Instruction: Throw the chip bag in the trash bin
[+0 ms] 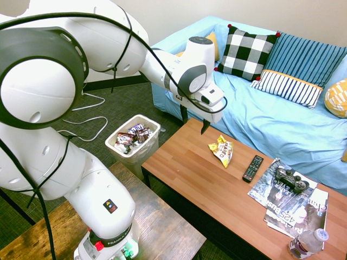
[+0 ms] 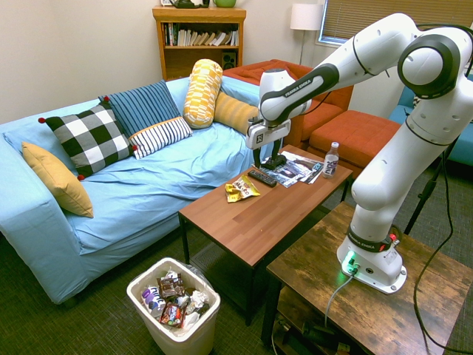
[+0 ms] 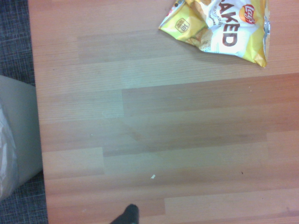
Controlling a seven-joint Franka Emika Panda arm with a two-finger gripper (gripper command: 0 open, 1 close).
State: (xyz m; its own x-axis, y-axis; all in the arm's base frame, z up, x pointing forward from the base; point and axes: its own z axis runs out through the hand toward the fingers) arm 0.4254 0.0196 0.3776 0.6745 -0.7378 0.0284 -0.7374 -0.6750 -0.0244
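Because my tool (image 1: 194,124) hangs wide and empty above the wooden bench (image 1: 190,179), beside the crumpled yellow foil chip bag (image 1: 222,150), a misaligned descent could skid it; white plastic trash bin (image 1: 134,139) stands opposite.

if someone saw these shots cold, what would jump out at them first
The big white robot arm, its open gripper hanging above the near end of the wooden coffee table. Next, the crumpled yellow chip bag lying alone on that table, short of the remote and magazines. Then the light blue sofa with patterned cushions behind the table, and the white trash bin full of wrappers on the floor off the table's end.
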